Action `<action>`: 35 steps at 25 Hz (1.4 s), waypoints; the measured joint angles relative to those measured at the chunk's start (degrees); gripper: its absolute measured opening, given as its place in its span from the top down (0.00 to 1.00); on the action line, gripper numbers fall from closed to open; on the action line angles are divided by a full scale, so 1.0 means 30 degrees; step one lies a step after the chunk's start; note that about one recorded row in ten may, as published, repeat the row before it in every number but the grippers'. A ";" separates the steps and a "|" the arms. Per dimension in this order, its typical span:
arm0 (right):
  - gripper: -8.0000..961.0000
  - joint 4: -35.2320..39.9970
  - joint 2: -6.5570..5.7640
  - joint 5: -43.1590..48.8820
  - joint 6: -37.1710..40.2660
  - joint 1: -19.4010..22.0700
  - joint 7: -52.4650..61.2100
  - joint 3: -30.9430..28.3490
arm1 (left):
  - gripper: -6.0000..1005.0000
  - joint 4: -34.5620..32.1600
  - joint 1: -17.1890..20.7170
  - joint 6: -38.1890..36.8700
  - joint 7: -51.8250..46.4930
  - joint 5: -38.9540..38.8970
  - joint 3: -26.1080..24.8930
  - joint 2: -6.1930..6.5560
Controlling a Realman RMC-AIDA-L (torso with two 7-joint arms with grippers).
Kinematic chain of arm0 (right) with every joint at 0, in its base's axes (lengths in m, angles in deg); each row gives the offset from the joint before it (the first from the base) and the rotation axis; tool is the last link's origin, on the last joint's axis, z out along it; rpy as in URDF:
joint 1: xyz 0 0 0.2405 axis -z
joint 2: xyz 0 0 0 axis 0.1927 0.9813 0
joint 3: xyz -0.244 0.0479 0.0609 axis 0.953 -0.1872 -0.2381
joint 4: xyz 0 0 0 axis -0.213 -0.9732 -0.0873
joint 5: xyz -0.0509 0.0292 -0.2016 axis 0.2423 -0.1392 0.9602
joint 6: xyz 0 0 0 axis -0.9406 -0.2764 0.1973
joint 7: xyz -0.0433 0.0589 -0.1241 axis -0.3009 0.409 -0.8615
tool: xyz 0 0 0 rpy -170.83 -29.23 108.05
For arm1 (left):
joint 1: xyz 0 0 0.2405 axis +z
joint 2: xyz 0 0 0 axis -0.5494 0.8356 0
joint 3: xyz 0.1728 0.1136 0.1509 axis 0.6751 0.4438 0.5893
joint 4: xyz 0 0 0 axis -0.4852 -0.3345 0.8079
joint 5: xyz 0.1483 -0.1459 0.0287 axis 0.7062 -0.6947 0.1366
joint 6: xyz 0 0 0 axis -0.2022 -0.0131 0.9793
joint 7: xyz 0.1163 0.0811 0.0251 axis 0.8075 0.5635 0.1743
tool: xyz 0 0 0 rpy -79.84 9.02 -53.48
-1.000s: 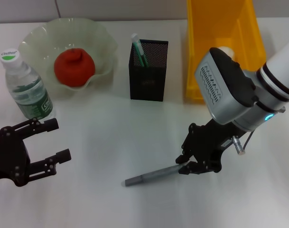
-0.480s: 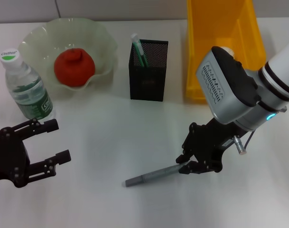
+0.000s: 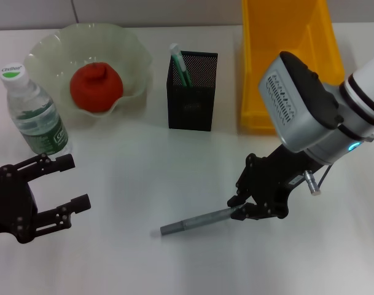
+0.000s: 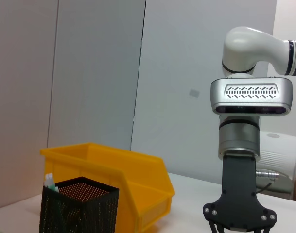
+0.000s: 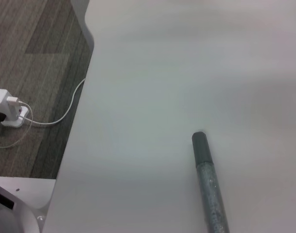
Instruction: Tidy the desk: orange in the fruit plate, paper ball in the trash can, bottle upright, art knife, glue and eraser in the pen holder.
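Gripping art knife (image 3: 199,221), right gripper (image 3: 243,212)

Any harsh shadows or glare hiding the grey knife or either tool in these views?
Head view: even light, no glare on the table; only a faint shadow under the right tool gripping the art knife; left tool open, idle, unshaded. Left wrist view: trash can and pen holder evenly lit. Right wrist view: the art knife casts almost no shadow.
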 joint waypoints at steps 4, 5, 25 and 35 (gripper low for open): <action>0.84 0.0033 -0.0011 0.0012 0.0165 0.0011 -0.0044 -0.0206 | 0.23 0.0001 0.0001 0.0000 0.0006 -0.0002 -0.0001 0.0023; 0.84 0.0057 -0.0013 0.0037 0.0337 0.0020 -0.0115 -0.0528 | 0.23 0.0001 -0.0002 -0.0001 0.0008 -0.0002 0.0000 0.0024; 0.85 0.1071 -0.0070 -0.1004 0.3107 0.2089 -0.1949 -0.8630 | 0.23 0.0062 -0.0394 -0.0022 -0.0003 0.0104 0.0150 -0.0093; 0.85 0.1113 -0.0445 -0.0991 0.4596 0.2045 -0.1173 -1.1149 | 0.23 0.0143 -0.0797 0.0070 -0.0245 0.0066 0.0050 -0.0231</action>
